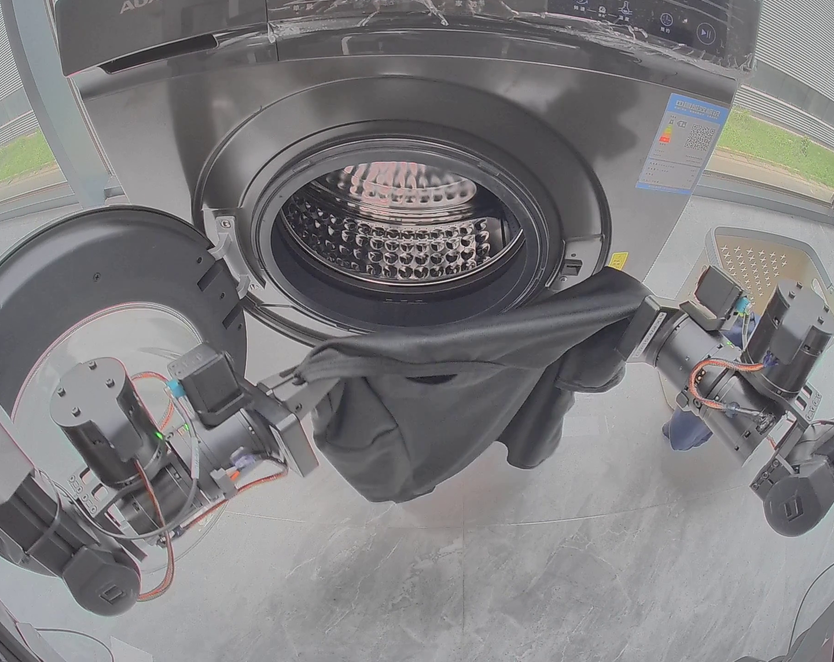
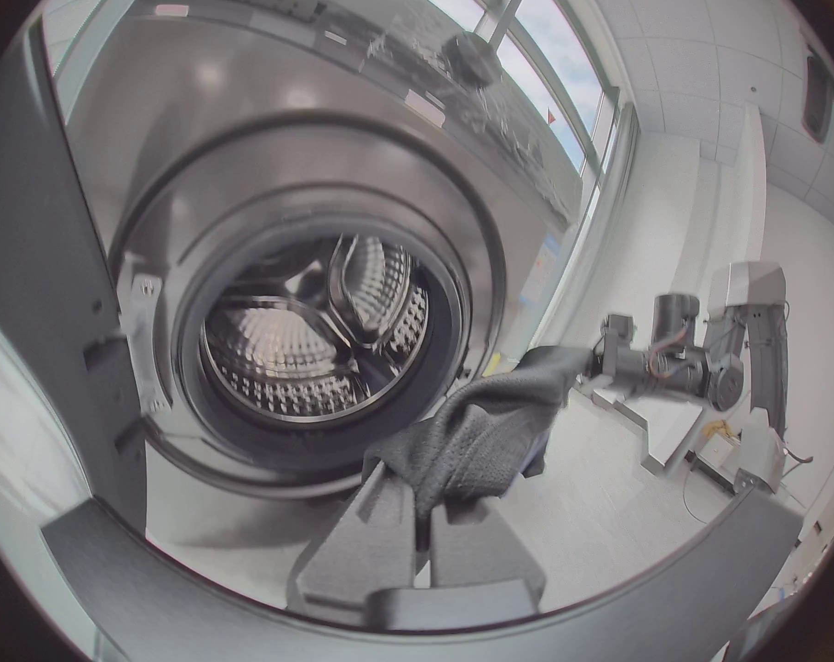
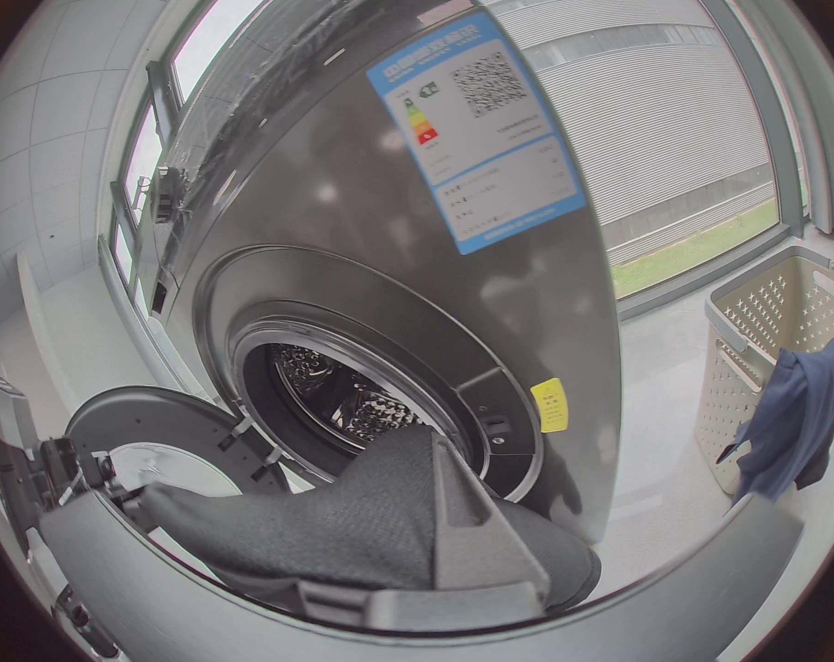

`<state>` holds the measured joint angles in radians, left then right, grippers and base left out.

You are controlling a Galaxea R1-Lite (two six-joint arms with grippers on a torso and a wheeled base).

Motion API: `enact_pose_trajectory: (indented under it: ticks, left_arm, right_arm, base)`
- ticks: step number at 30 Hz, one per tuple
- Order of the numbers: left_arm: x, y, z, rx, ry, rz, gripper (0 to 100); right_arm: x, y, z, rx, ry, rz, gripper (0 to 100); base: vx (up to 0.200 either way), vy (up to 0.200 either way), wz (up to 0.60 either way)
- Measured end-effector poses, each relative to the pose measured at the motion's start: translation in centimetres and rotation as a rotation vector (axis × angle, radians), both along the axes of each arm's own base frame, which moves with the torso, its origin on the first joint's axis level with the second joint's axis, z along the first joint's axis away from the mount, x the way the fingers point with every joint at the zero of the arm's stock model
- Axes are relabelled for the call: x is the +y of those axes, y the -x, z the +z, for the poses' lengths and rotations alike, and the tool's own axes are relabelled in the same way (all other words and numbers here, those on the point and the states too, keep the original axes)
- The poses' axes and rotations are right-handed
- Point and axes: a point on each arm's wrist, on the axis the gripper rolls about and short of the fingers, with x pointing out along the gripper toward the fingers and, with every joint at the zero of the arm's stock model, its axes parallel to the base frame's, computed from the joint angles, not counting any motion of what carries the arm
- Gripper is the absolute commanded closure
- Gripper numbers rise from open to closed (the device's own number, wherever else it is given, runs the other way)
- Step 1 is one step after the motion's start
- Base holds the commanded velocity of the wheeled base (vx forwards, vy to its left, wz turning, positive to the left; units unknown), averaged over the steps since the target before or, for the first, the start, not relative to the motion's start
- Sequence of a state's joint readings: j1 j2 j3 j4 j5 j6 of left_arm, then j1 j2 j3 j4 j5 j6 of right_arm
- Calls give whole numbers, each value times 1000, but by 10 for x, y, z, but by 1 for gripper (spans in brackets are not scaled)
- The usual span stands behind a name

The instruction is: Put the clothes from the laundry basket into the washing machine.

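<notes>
Head cam: dark garment [image 1: 435, 397] strung between both arms. L gripper [image 1: 293, 388] is clamped on one end, R gripper [image 1: 633, 319] on the other. Long axis runs L-R across the front of the drum opening [image 1: 389, 222], at about its lower lip, R end higher. The bulk sags below the span toward the floor. Door [image 1: 95, 278] is swung open on the L side, close to the L arm.

L wrist cam: fingers together w/ cloth pinched between them. The drum is ahead and above, and the cloth trails off to the R gripper.

R wrist cam: cloth bunched over the fingers, so I read it as held. The opening is ahead, close. Laundry basket [image 3: 766, 324] stands off to the side by the window, blue garment [image 3: 794, 416] draped over its rim.

Judgement: target lies fwd and up from both grips. Both ends prob need to go in together, and the hanging bulk could snag on the lip.
</notes>
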<state>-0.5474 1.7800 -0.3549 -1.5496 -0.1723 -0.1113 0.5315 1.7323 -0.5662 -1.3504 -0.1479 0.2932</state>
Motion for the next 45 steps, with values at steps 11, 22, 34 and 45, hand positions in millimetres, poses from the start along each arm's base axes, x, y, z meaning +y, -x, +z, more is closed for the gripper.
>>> enact_pose_trajectory:
  ticks: [11, 22, 34, 45]
  left_arm:
    - [6, -5, 38, -137, 83, 39, 100]
    - [9, -4, 48, -166, 113, 69, 100]
    - [7, -5, 51, -172, 124, 69, 100]
    - [7, -6, 50, -167, 128, 67, 100]
  right_arm:
    - [-9, -2, -8, 29, 18, -27, 100]
    - [-4, 2, -5, 16, 12, -5, 100]
    - [-4, 3, -6, 18, 14, -3, 100]
    - [-4, 3, -6, 13, 27, -3, 100]
  base:
    - [0, 0, 0]
    - [0, 0, 0]
    - [0, 0, 0]
    - [0, 0, 0]
